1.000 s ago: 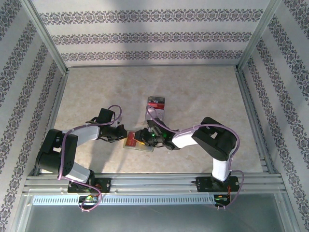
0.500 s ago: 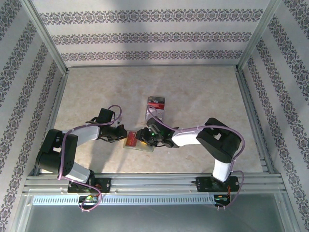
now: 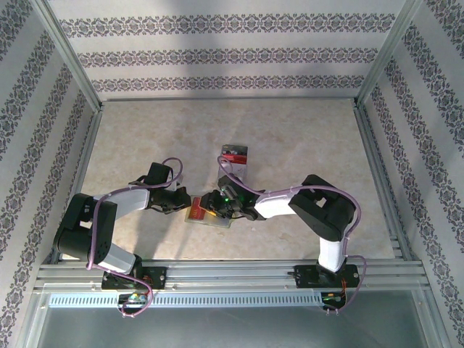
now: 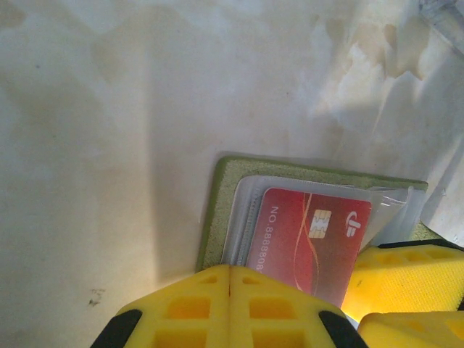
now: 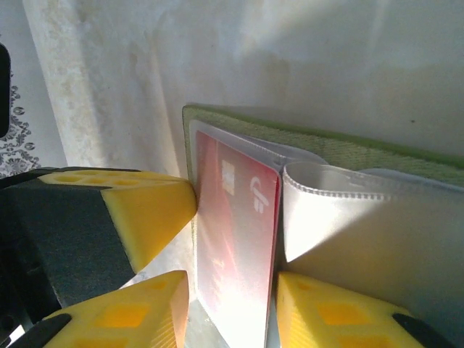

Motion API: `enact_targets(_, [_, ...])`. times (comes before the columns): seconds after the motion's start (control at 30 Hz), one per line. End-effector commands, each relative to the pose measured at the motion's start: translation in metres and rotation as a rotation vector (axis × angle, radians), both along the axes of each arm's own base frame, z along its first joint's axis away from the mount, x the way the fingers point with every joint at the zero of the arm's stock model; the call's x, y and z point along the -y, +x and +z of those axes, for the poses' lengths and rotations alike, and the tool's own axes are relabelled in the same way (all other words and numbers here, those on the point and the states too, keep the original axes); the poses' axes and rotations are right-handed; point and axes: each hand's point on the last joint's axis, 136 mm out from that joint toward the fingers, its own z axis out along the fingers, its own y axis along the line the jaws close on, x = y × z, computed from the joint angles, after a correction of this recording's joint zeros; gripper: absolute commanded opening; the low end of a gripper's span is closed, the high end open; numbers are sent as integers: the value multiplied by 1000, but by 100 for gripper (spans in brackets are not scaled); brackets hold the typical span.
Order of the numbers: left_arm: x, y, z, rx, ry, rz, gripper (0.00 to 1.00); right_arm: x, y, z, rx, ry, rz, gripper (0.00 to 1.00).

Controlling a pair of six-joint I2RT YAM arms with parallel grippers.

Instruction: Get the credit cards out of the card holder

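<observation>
A: card holder (image 3: 197, 218) – where is it?
B: Open flat on the table (image 3: 304, 145), between the two grippers. A clear tray (image 3: 234, 156) sits just beyond the card holder.
A: Left gripper (image 4: 230, 304)?
B: Fingers pressed together, nothing between them, bearing down on the card holder's left edge.
A: Right gripper (image 5: 233, 308)?
B: At the card holder's right side, jaws partly spread around the red card (image 5: 235, 232). It doesn't look pinched, but glare hides the contact, so that's not certain.
A: Is the card out?
B: No, most of it is inside the translucent pocket (image 5: 348, 225).
A: How should the pull go?
B: My call: the left should pin the card holder hard so it can't slide. The right should draw the card straight along the pocket, low and level, away from the card holder's fold. Tilting could catch the card on the pocket's stitched lip or lift the whole holder. If the pads slip, regrip deeper.
</observation>
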Motion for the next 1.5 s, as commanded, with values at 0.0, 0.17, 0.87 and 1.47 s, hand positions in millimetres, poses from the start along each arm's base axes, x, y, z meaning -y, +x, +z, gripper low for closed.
enact_targets(0.0, [-8, -19, -18, -73, 58, -7, 0, 3, -3, -20, -21, -10, -15, 36])
enact_targets(0.17, [-8, -19, -18, -74, 59, -8, 0, 2, -2, -22, -25, 37, -33, 36])
enact_targets(0.87, [-9, -20, -20, -78, 86, -10, 0, -8, 2, -4, 43, 157, -35, 28])
enact_targets(1.47, [-10, -20, -18, -78, 94, -4, 0, 7, 0, 19, 129, 197, -52, 22])
